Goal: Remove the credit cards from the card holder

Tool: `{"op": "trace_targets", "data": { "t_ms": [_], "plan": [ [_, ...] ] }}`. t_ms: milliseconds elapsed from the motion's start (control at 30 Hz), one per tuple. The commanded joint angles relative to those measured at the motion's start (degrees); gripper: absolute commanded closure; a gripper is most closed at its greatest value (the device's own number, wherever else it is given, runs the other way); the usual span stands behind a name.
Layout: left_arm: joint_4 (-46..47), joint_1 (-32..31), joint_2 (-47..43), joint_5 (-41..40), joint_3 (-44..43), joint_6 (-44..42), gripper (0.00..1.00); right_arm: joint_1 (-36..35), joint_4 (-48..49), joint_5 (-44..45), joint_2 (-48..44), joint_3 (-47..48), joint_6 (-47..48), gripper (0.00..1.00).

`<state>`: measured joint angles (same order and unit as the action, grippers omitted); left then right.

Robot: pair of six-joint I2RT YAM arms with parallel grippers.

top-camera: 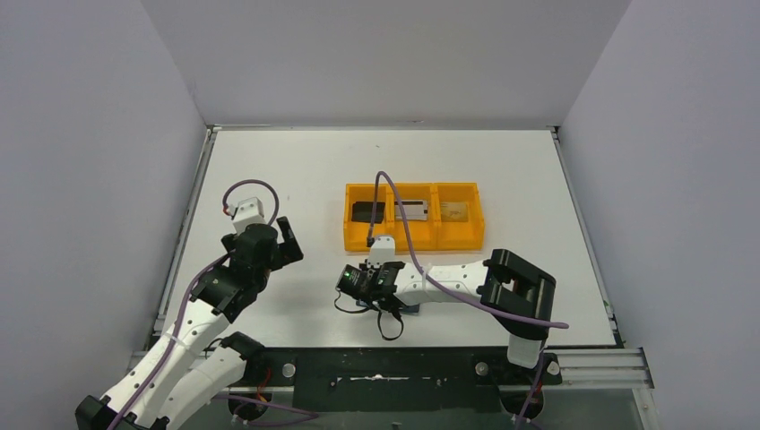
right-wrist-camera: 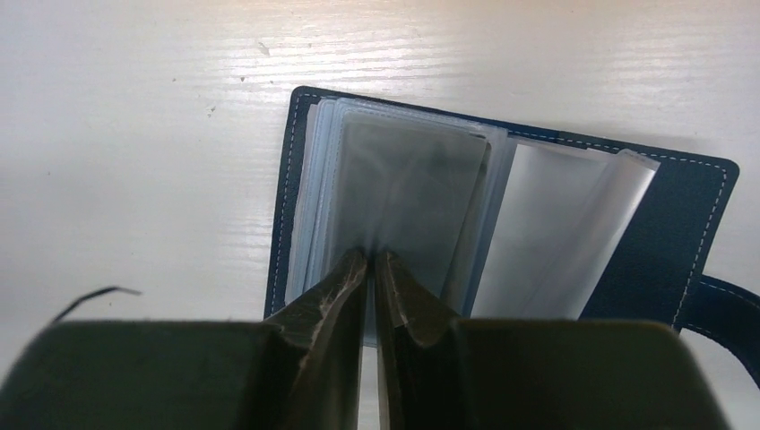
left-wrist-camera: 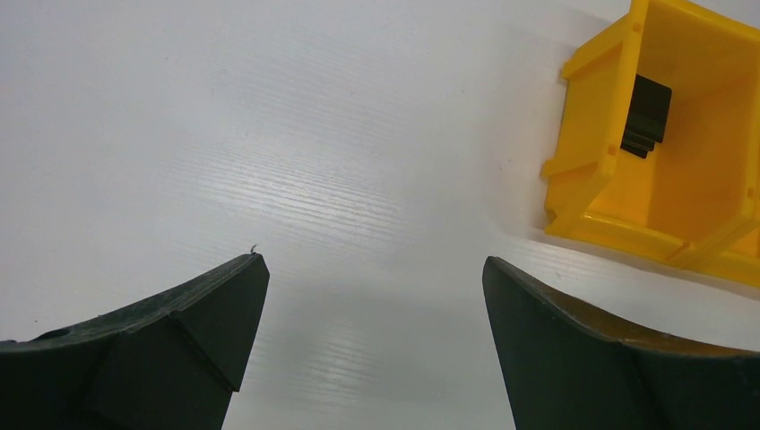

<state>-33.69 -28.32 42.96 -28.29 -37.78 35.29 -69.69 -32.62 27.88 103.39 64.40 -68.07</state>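
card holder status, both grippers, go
Left gripper open, empty. Right gripper pinching clear plastic sleeve of open dark navy bifold card holder. Nothing blocking.

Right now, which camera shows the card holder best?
Right wrist: the card holder lies open, clear sleeves fanned, right claw pinching one sleeve's middle. Top external hides nearly all of it under that claw. Left wrist shows none of it.

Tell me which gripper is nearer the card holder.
Right. The right gripper sits on the open card holder, closed on a clear sleeve; the left gripper hangs open over the table, left of the orange tray.
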Motion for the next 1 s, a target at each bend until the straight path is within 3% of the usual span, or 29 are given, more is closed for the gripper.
{"op": "trace_targets", "data": {
  "t_ms": [0,133,267,467,700,967],
  "plan": [
    [2.2,0.4,0.0,0.3,-1.6,-0.8,0.08,0.2,-0.7,0.9,0.7,0.3,-0.4,0.93],
    [2.4,0.4,0.1,0.6,-1.6,-0.9,0.07,0.3,-0.7,1.3,0.2,0.2,-0.4,1.0],
    [2.6,0.4,0.2,1.2,-1.6,-1.1,0.07,0.4,1.2,1.8,-1.8,-0.5,0.9,1.0],
    [2.9,0.4,0.1,3.7,-1.6,-0.4,0.08,0.3,13.2,0.8,-9.0,-5.9,6.5,1.0],
    [10.6,0.4,-0.3,18.5,-0.1,3.1,0.09,0.9,21.3,-1.0,-14.2,-12.7,6.4,1.0],
    [21.2,0.2,6.7,38.9,3.8,5.3,0.17,1.1,25.8,-2.0,-16.4,-17.6,3.7,1.0]
  ]
}}
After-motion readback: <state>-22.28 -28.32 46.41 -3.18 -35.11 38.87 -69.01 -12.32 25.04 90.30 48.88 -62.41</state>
